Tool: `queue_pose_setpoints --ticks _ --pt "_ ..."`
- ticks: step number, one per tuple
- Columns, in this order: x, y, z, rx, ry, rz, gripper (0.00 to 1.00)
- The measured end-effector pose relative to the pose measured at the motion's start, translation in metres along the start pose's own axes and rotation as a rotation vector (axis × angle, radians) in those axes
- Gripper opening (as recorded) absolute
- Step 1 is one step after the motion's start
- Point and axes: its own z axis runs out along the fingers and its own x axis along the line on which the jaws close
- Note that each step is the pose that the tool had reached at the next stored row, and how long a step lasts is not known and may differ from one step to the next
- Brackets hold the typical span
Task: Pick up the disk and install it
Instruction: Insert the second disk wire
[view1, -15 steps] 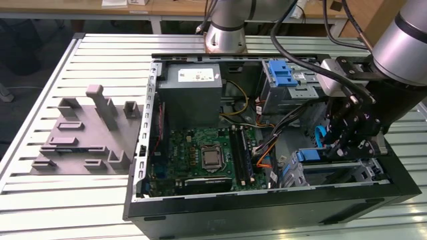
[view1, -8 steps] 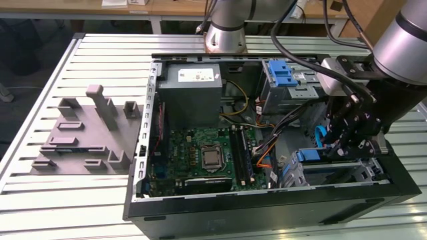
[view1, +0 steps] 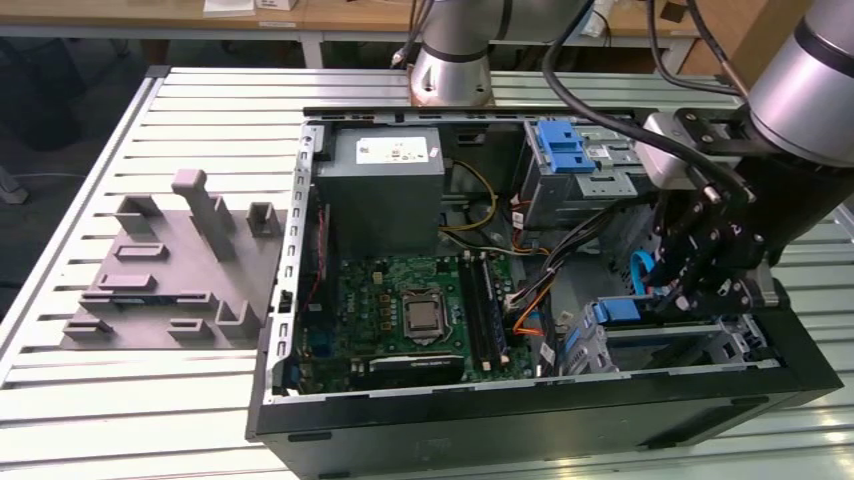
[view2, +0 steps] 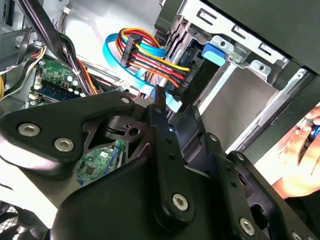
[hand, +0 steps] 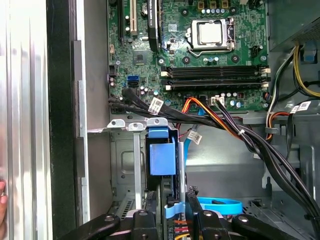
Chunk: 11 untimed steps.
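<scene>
The disk (hand: 161, 172) stands on edge in the drive bay (view1: 694, 350) at the front corner of the open computer case, on the exterior view's right. Its blue carrier tab (view1: 625, 310) sticks up above the bay rail and shows in both wrist views (view2: 216, 53). Coloured power and data cables (view2: 150, 62) run to a black connector at the disk's end. My gripper (view1: 697, 298) reaches down into the bay at that cabled end (hand: 174, 202), right at the disk (view2: 197, 80), with its tip (view2: 172, 107) just short of the connector.
The case holds a green motherboard (view1: 414, 310), a grey power supply (view1: 387, 175) and a second blue-fronted drive cage (view1: 567, 150). Thick black cables (hand: 260, 145) cross beside the bay. A grey fixture block (view1: 174, 270) sits on the slatted table. A person's hand (view2: 300, 160) rests by the case.
</scene>
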Motion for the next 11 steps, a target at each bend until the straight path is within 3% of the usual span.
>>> queue_pose_setpoints --ticks 11 --pt "0.0001 0.0001 -0.0046 0.0000 0.0000 0.000 0.36"
